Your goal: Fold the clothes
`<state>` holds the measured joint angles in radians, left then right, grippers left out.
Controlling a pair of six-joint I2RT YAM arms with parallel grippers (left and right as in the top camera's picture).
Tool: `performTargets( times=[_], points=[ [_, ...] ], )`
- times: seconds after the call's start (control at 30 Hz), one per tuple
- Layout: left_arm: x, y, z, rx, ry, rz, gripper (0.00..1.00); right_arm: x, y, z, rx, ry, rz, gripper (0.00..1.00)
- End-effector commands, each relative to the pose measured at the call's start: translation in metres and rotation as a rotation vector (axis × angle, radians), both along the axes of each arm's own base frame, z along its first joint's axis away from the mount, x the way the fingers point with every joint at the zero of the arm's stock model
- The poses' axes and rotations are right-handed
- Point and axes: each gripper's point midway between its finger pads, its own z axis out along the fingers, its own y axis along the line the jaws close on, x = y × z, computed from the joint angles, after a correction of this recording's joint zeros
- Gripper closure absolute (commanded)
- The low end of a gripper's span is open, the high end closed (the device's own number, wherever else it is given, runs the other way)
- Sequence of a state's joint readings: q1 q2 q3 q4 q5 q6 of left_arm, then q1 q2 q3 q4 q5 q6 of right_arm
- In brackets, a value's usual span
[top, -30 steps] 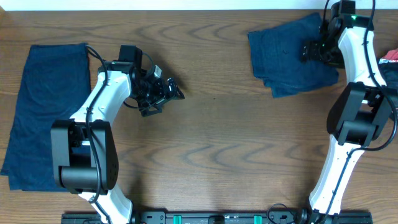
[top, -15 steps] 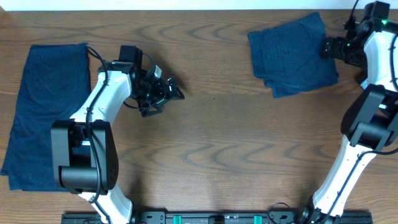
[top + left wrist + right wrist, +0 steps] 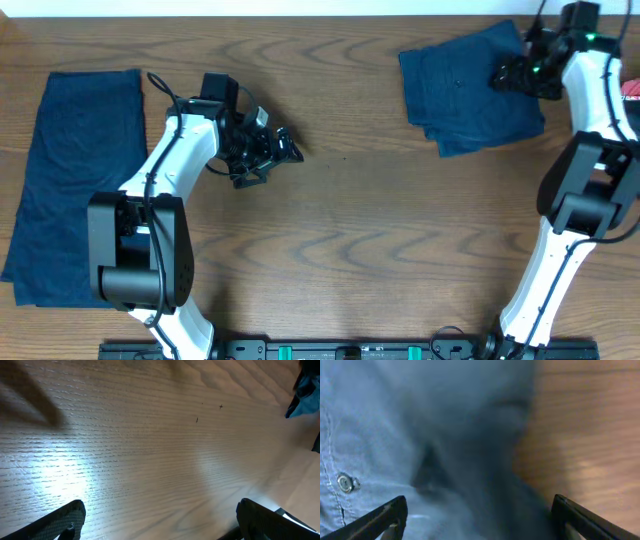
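Two lots of navy clothes (image 3: 460,100) lie on the table (image 3: 380,230): a folded pile (image 3: 475,115) at its far right corner and a long flat garment (image 3: 75,170) along its left edge. The left claw (image 3: 272,160) hangs wide open over the table's bare wood left of centre. The right claw (image 3: 508,75), jaws spread wide, sits above the folded pile's right edge.
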<state>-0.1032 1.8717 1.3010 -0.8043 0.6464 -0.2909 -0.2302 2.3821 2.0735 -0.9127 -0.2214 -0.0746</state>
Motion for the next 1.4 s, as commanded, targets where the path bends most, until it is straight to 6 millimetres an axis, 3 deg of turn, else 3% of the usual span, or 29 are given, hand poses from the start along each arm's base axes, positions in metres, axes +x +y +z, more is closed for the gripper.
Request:
performTargets(
  times=[0.0, 0.03, 0.07, 0.13, 0.33, 0.5, 0.63, 0.8, 1.07, 1.37],
  points=[
    [0.0, 0.002, 0.001, 0.012, -0.004, 0.002, 0.02, -0.006, 0.018, -0.012, 0.024, 0.019, 0.039, 0.23],
    [0.0, 0.002, 0.001, 0.011, -0.003, 0.002, 0.02, -0.007, 0.021, -0.017, 0.026, 0.026, 0.04, 0.33],
    [-0.001, 0.002, 0.001, 0.012, -0.001, 0.002, 0.02, -0.009, 0.023, -0.021, 0.031, 0.034, 0.032, 0.5],
    [-0.002, 0.002, 0.001, 0.012, 0.004, 0.002, 0.02, -0.012, 0.025, -0.026, 0.035, 0.048, 0.019, 0.98],
    [-0.004, 0.002, 0.001, 0.013, 0.012, 0.002, 0.02, -0.011, 0.023, -0.023, 0.04, 0.049, -0.007, 0.99],
    [-0.004, 0.002, 0.001, 0.014, 0.014, 0.002, 0.02, -0.008, 0.022, -0.003, 0.037, 0.043, -0.002, 0.99],
    [-0.004, 0.002, 0.0, 0.014, 0.014, 0.002, 0.02, 0.002, 0.018, 0.032, 0.016, -0.01, -0.006, 0.99],
    [-0.004, 0.002, 0.001, 0.014, 0.015, 0.002, 0.02, 0.014, 0.011, 0.091, -0.035, -0.108, 0.009, 0.99],
    [-0.005, 0.002, 0.0, 0.014, 0.015, -0.002, 0.02, 0.004, -0.046, 0.16, -0.226, -0.169, -0.097, 0.99],
    [-0.006, 0.002, 0.0, 0.014, 0.016, -0.002, 0.02, -0.039, -0.12, 0.204, -0.25, -0.193, -0.251, 0.99]
  ],
)
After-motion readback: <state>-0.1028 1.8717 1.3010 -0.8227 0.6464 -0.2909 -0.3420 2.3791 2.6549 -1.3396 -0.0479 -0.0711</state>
